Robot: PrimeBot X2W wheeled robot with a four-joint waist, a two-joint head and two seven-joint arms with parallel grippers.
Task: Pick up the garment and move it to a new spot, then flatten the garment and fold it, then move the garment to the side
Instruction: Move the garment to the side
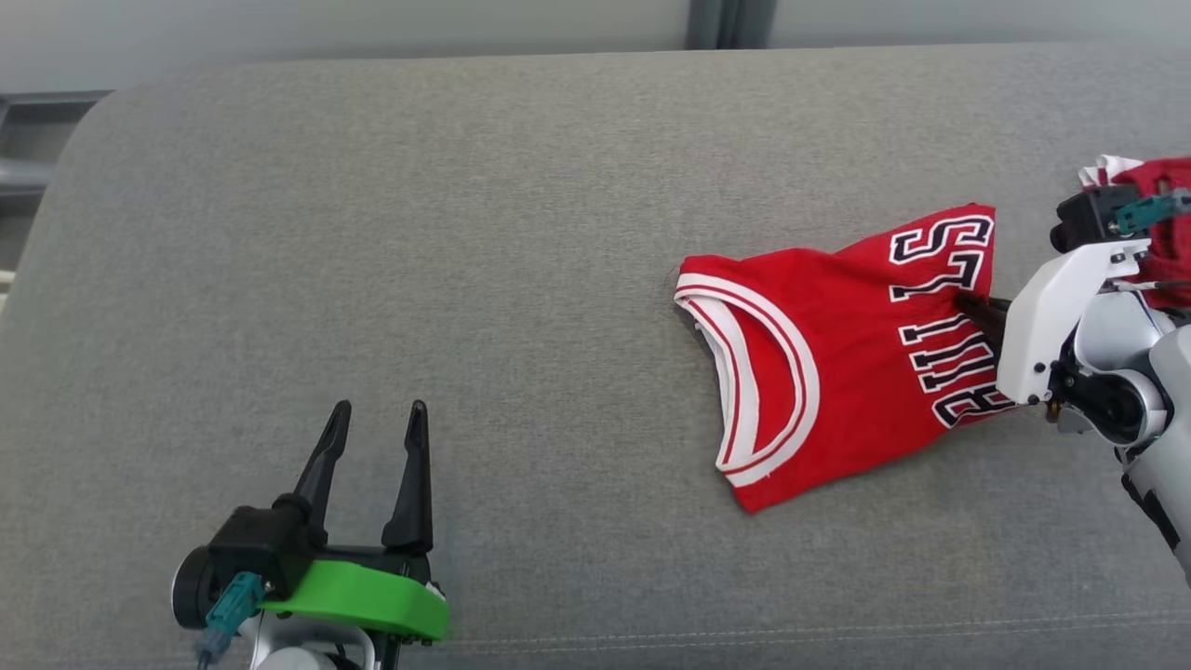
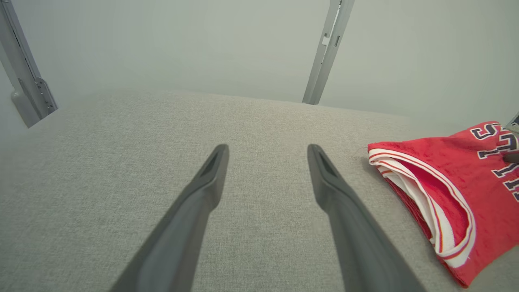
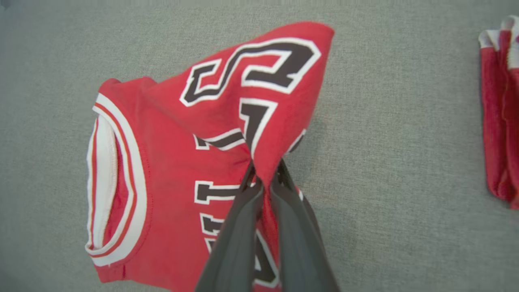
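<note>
Your right tool (image 3: 264,178) is closed on a pinch of the red jersey (image 1: 865,400), which lies folded on the grey cushion (image 1: 465,233) around its tips. The cloth seems soft and light and will sag; your left tool (image 1: 379,409), wide open, could take the collar (image 1: 808,372).
</note>
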